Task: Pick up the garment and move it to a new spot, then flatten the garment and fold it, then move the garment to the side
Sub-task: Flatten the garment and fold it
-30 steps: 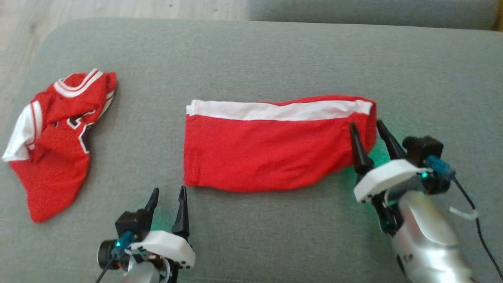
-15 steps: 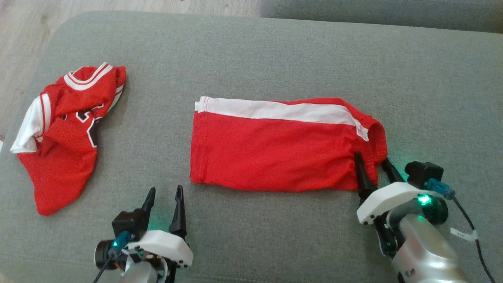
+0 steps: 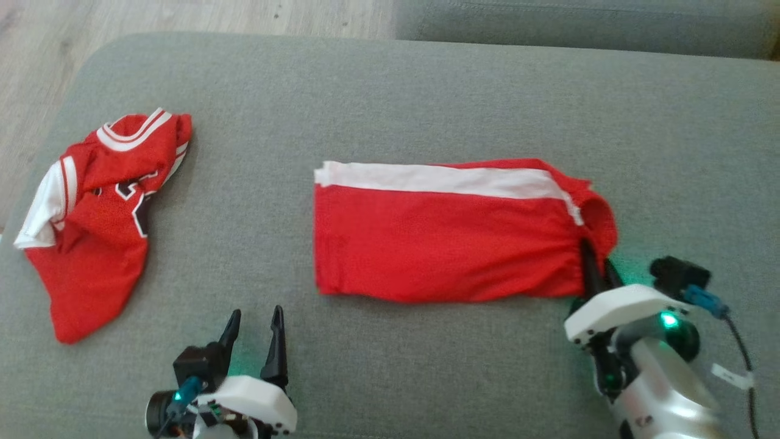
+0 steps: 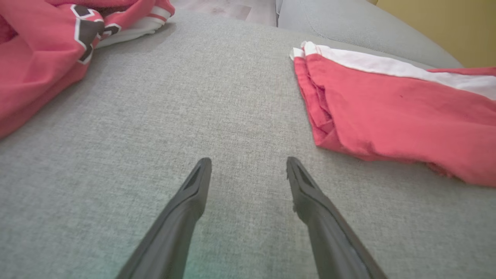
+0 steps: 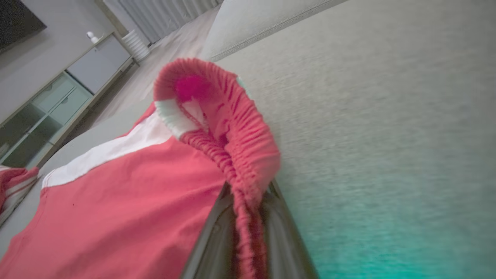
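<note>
Right hand [image 3: 596, 263] pinches the waistband [image 5: 248, 162] at the right end of red shorts [image 3: 445, 244] lying lengthwise left-right on sofa cushion [image 3: 426, 97]; left hand [image 3: 256, 314] wide, empty, near their left end.

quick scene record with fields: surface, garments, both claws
surface: grey cushion
garment in work: red shorts, white side stripe, laid flat mid-cushion
other garment: red jersey, crumpled, on the robot's left, apart from the shorts
left claw: open, empty, above bare cushion
right claw: shut on the elastic waistband at the shorts' right end
</note>
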You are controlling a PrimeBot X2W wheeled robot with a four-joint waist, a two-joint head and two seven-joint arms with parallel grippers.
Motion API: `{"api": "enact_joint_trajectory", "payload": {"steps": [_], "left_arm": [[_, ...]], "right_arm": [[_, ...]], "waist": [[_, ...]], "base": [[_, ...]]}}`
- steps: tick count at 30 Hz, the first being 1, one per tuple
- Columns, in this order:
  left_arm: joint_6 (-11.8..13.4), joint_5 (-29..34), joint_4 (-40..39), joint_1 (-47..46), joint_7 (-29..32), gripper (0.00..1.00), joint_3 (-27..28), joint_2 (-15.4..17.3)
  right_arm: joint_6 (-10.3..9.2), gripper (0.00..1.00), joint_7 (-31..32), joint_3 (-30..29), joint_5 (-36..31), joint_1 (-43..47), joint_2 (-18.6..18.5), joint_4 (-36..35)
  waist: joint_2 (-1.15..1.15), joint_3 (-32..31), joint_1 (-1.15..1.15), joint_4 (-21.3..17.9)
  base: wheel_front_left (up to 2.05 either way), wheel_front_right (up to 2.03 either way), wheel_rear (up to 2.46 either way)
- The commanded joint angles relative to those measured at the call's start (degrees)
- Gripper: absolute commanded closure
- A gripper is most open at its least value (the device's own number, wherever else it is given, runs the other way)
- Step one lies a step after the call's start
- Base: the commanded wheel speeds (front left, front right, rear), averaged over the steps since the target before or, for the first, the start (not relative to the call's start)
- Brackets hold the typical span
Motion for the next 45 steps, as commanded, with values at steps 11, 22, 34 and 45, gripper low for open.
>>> {"api": "enact_joint_trajectory", "payload": {"steps": [11, 22, 34, 45], "left_arm": [[-0.2, -0.5, -1.4, 2.5, -0.3, 0.0, 1.3, 0.4], [0.0, -2.8, -0.4, 3.1, -0.3, 0.0, -3.7, 0.4], [0.2, -2.3, 0.3, 3.1, -0.3, 0.0, -4.2, 0.4], [1.2, 2.7, -7.7, 3.0, -0.3, 0.0, 0.3, 0.4]], "right_arm": [[-0.04, 1.0, -0.2, -1.0, -0.9, 1.7, -2.2, -10.4], [-0.04, 1.0, 4.2, 17.1, 7.6, -0.8, -0.2, -16.9], [-0.04, 0.0, 1.7, 26.4, 13.7, -4.1, 0.0, -10.4], [-0.04, 0.0, -0.2, 16.0, 3.5, -1.7, -0.3, -12.6]], "waist": [[0.0, -3.1, 0.0, -2.2], [0.0, -5.0, 0.0, 5.8], [0.0, -4.9, 0.0, 13.9], [0.0, -5.7, 0.0, 5.6]], "base": [[0.0, 0.0, 0.0], [0.0, 0.0, 0.0], [0.0, 0.0, 0.0], [0.0, 0.0, 0.0]]}}
